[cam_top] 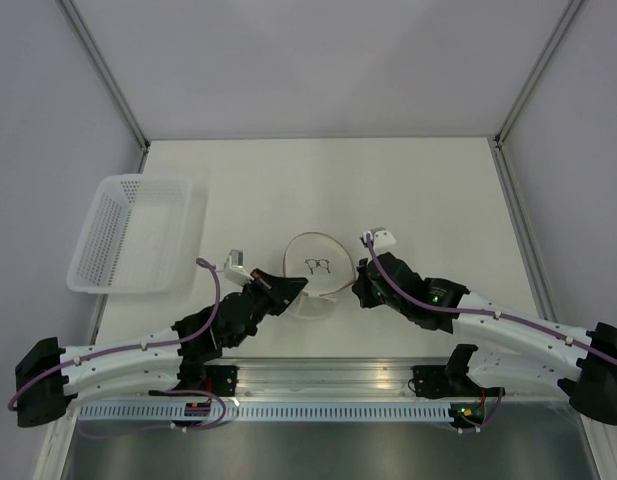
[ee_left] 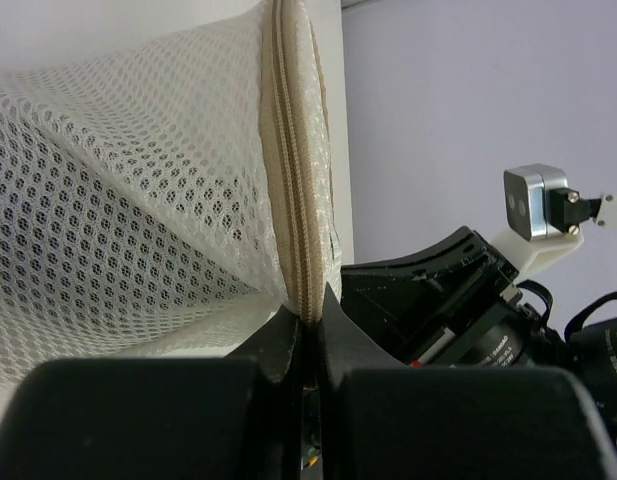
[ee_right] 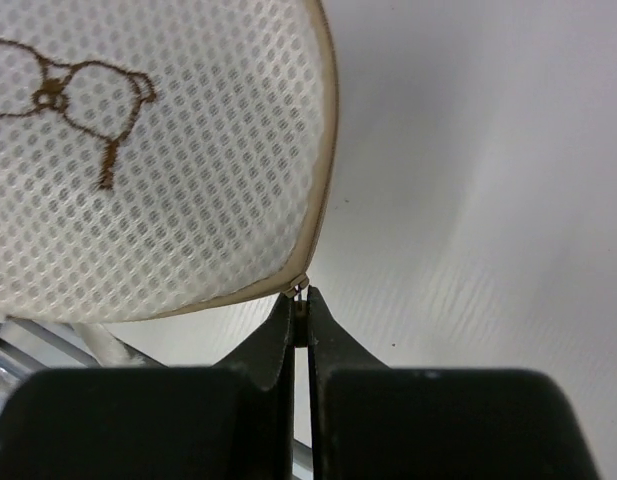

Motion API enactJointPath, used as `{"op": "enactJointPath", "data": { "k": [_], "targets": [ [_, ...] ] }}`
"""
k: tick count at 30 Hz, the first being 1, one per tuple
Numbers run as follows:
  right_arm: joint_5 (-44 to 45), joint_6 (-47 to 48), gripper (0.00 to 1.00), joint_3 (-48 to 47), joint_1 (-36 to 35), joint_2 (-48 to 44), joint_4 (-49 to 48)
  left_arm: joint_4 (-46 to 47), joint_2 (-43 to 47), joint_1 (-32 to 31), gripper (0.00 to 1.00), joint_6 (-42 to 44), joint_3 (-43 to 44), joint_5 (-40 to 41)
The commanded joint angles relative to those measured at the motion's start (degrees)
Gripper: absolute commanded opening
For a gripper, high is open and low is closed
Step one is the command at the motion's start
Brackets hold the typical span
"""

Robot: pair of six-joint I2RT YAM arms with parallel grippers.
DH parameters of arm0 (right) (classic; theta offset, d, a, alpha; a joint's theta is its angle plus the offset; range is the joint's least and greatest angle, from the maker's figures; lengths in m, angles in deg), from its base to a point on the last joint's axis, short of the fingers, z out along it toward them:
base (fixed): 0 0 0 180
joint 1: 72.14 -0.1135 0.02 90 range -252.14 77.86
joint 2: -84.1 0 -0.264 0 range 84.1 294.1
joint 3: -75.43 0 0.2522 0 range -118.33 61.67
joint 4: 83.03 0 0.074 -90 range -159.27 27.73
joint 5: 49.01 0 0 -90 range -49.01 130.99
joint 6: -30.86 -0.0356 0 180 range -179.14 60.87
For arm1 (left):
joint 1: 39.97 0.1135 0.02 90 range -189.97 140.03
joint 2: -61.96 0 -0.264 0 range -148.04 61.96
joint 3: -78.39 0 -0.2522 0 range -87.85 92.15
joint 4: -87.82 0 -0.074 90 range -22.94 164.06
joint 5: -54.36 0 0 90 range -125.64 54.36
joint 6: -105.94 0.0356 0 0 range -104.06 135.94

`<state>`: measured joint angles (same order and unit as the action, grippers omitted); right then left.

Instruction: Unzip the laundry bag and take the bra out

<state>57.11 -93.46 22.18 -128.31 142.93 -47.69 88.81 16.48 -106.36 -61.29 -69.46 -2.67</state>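
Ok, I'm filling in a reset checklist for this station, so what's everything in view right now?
laundry bag: one, white mesh with tan zip rim, table centre, between the two arms
zip pull: one, small and metallic, at the bag's rim
mark: one, brown, glasses-shaped, on the bag's mesh
basket: one, white perforated plastic, left side of the table, apart from the bag
table: one, white
bra: none visible in any view
left pincer: one, black, shut on the laundry bag's zip rim
right pincer: one, black, shut on the zip pull
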Motion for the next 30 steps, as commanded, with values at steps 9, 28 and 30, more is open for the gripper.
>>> {"op": "enactJointPath", "data": {
  "k": [9,28,30],
  "targets": [
    [18.9,-0.8,0.0,-3.8,0.1,2.2,12.9,-3.9,10.1,12.9,0.02,34.0,2.9,-37.6],
    [15.8,-0.6,0.01,-3.1,0.2,-4.5,13.8,-16.4,-18.2,18.4,0.8,41.7,23.8,-33.2],
    [13.2,-0.1,0.0,-3.1,0.2,-4.4,13.0,-18.4,-15.6,18.4,0.84,38.2,22.9,-28.1]
  ]
}}
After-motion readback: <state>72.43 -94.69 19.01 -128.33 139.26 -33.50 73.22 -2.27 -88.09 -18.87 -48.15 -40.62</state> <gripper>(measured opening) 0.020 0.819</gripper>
